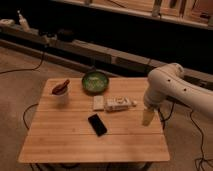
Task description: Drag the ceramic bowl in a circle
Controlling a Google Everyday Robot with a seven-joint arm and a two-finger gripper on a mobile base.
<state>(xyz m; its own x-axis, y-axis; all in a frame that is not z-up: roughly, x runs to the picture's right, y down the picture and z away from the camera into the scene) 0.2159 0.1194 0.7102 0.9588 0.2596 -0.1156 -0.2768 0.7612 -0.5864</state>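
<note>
The ceramic bowl (95, 81) is round, shallow and glossy green with a darker rim. It sits at the far middle edge of the wooden table (70, 137). My gripper (146, 118) hangs from the white arm (167, 85) above the table's right side, well right of and nearer than the bowl, with nothing seen in it.
A white cup (61, 93) with a reddish-brown object stands at the far left. A black phone (97, 124) lies mid-table. A small white box (98, 103) and a white tube (120, 104) lie between bowl and phone. Cables run on the floor around the table.
</note>
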